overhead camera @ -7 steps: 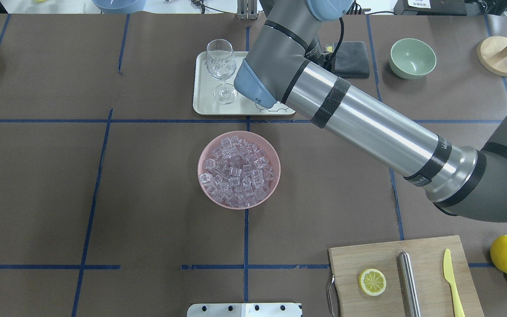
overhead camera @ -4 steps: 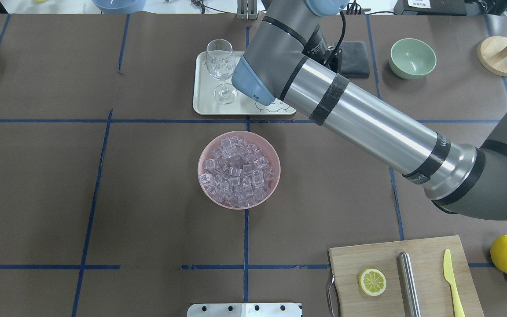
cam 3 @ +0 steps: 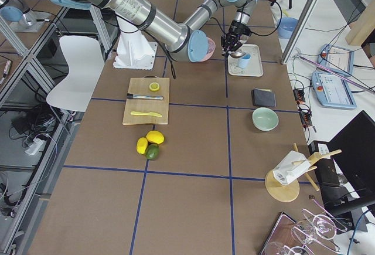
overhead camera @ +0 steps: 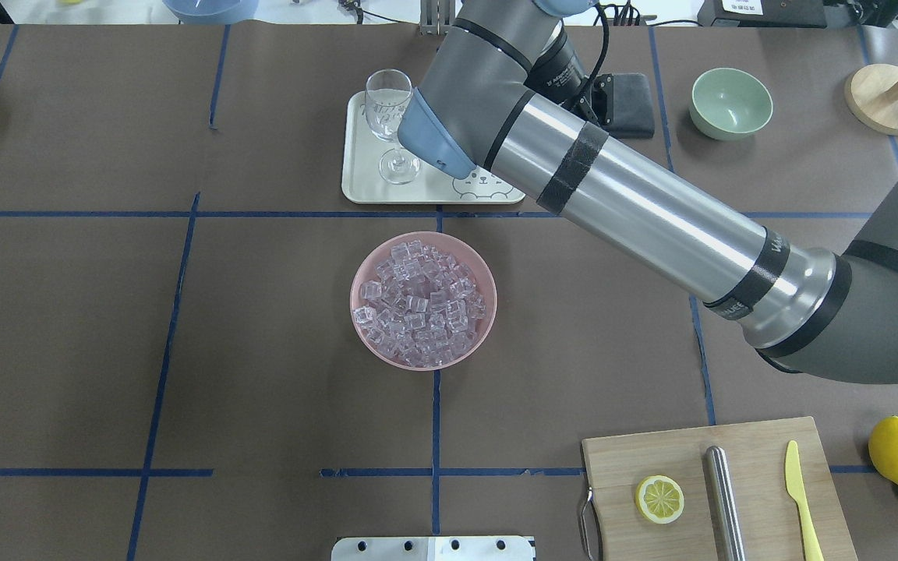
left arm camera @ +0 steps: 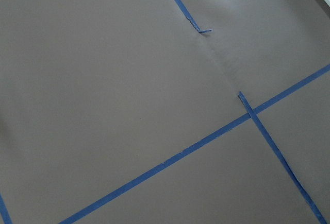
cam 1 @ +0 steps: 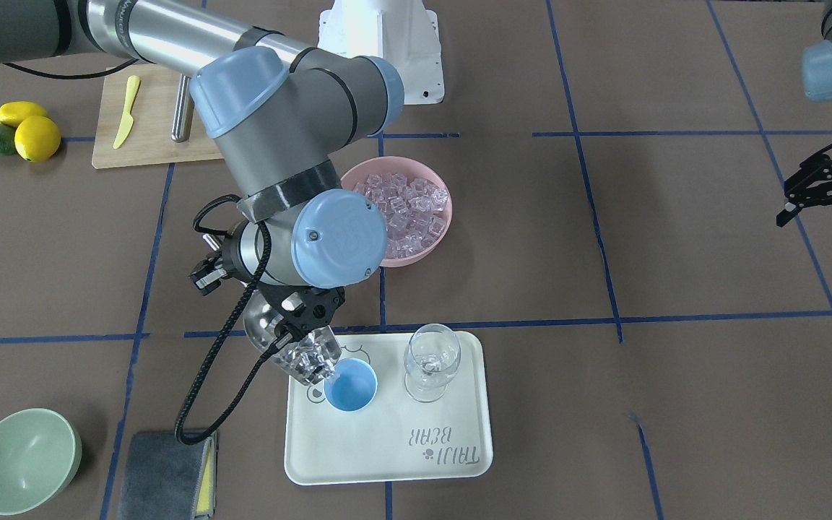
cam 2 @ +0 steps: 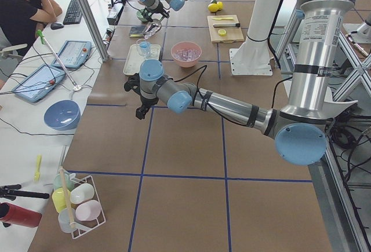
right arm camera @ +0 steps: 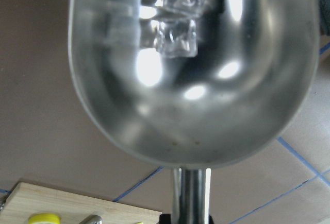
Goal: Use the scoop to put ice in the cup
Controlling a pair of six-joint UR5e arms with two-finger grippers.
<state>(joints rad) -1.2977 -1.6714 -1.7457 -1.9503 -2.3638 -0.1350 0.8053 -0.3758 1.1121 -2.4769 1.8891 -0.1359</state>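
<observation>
Steel scoop w/ ice, held by R end effector, at cup rim, near tray corner. L end effector wide, empty.

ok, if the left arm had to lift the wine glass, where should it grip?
Probably the wine glass stem, just under its bowl, coming in level from the robot's left: it stands upright, that side is free, and the cup and loaded scoop crowd the other side.

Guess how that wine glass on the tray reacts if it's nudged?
Probably tips easily: the wine glass stands tall on a thin stem and small foot. Likely fragile, being clear and thin-walled. It may slide on the smooth tray first.
</observation>
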